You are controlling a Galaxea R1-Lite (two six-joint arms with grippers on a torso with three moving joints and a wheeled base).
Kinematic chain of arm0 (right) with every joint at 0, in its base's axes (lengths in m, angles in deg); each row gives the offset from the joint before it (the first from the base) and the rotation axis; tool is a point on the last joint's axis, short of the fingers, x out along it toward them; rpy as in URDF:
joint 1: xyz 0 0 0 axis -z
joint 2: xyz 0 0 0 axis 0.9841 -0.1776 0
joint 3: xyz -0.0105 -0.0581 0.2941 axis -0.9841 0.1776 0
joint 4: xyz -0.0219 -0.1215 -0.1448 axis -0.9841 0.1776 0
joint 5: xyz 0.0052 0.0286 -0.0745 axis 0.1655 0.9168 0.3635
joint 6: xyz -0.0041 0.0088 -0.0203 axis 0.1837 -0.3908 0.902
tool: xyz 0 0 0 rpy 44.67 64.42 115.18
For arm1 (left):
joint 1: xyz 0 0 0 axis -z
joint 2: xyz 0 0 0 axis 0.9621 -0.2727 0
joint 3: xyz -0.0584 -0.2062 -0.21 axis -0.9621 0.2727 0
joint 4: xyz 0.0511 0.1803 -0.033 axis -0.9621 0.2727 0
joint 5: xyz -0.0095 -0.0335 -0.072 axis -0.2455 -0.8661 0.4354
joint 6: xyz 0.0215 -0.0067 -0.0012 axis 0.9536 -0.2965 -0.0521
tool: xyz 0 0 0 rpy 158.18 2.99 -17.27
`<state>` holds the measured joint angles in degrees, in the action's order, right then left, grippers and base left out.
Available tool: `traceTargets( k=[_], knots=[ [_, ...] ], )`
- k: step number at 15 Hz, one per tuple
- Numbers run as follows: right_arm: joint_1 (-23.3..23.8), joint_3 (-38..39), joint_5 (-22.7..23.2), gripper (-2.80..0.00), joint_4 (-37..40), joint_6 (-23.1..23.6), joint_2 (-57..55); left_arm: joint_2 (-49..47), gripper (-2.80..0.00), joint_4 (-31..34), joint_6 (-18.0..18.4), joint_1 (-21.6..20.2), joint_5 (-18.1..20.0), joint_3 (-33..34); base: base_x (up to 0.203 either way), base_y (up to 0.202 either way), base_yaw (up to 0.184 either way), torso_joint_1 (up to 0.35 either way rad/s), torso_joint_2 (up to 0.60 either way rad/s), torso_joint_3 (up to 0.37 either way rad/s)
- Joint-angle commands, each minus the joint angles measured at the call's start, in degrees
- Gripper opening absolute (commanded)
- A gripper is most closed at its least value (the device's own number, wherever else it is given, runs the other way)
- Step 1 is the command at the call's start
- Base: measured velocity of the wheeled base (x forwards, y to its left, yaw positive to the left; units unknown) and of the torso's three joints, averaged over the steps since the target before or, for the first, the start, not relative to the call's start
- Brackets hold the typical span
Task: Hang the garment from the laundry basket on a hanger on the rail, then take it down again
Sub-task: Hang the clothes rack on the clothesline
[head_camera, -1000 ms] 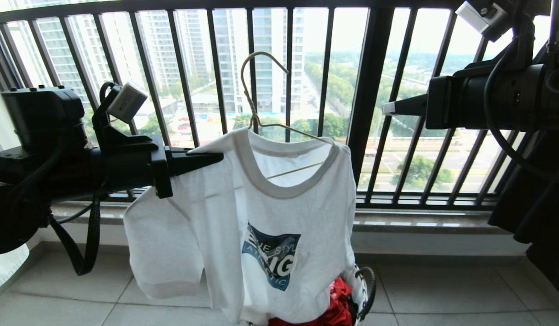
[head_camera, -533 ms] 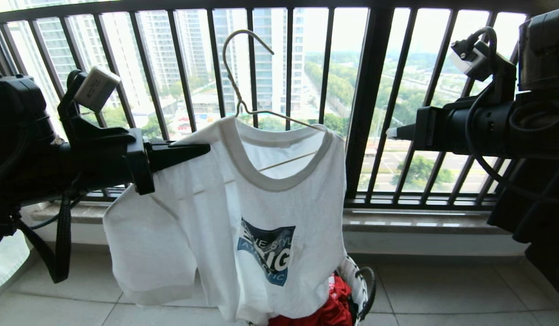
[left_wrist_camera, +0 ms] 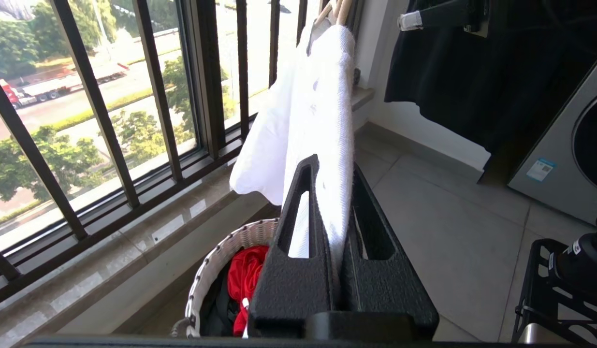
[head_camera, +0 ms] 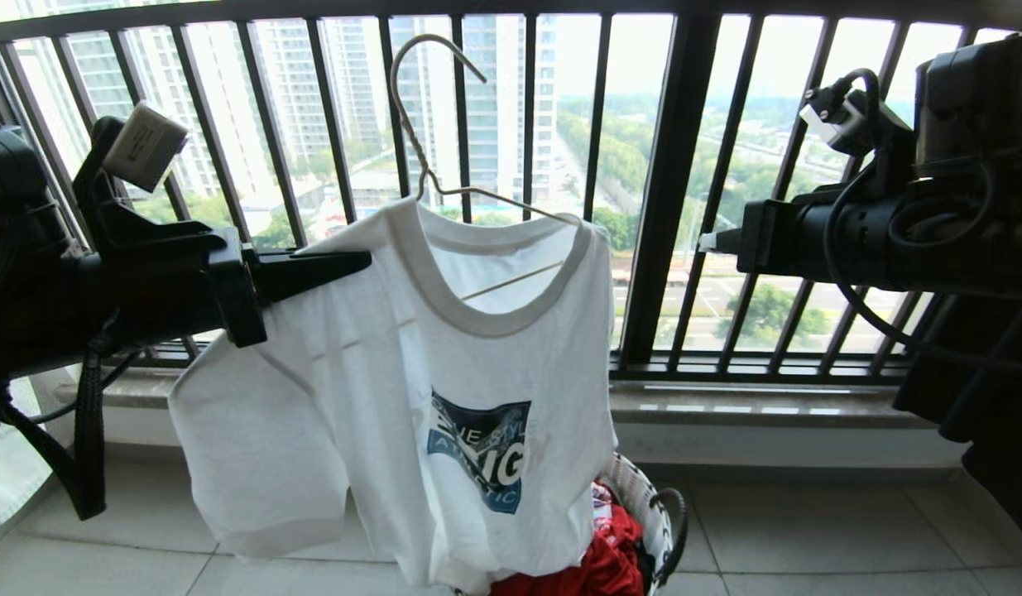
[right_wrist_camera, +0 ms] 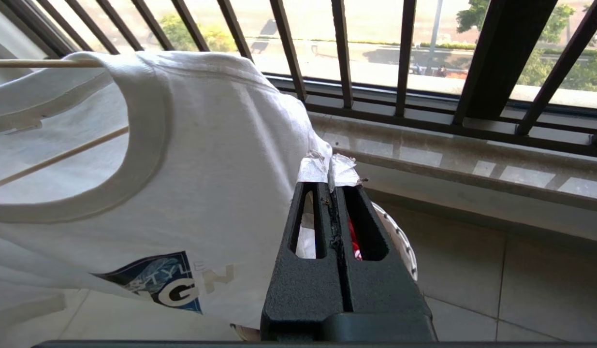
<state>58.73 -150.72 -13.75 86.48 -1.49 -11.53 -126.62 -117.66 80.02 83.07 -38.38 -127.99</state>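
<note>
The garment [head_camera: 444,364], a white T-shirt with a blue logo, hangs on the thin wire hanger [head_camera: 419,108] in front of the window bars. The hanger's hook stands free in the air. My left gripper [head_camera: 357,263] is shut on the garment's shoulder; the left wrist view shows the cloth [left_wrist_camera: 322,96] pinched between the fingers [left_wrist_camera: 303,193]. My right gripper [head_camera: 711,242] hovers to the right of the shirt, shut and empty, its taped tips [right_wrist_camera: 329,169] just off the sleeve edge [right_wrist_camera: 206,145]. The laundry basket [head_camera: 653,507] stands on the floor under the shirt. The rail is out of view.
A red cloth [head_camera: 614,563] lies in the basket. The black barred window railing [head_camera: 668,182] and a stone sill [head_camera: 767,406] run behind. A washing machine [left_wrist_camera: 569,145], a dark hanging garment [left_wrist_camera: 462,77] and a black wire rack [left_wrist_camera: 545,290] stand to the right.
My left gripper has carried the shirt and hanger up and to the left. The right gripper has sunk a little and stays shut.
</note>
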Motion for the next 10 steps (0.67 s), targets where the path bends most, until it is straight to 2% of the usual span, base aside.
traceTargets(
  k=[1, 5, 10],
  knots=[
    [0.35, 0.04, 0.09, -2.80, -0.01, -0.13, 0.70, 2.41, -2.80, -0.15, -0.50, 0.06, 0.24, 0.14, 0.000, 0.000, 0.000, 0.000, 0.00, 0.000],
    [0.29, 1.13, 0.28, -2.80, 0.04, -0.05, 2.74, 8.84, -2.80, -0.17, -4.06, -0.56, -0.01, 4.33, 0.000, 0.000, 0.000, 0.000, 0.00, 0.000],
    [0.29, 0.60, 0.22, -2.80, -0.35, -0.13, 1.45, 9.43, -2.80, -0.23, -4.33, -0.64, 0.13, 4.71, 0.000, 0.000, 0.000, 0.000, 0.00, 0.000]
  ],
)
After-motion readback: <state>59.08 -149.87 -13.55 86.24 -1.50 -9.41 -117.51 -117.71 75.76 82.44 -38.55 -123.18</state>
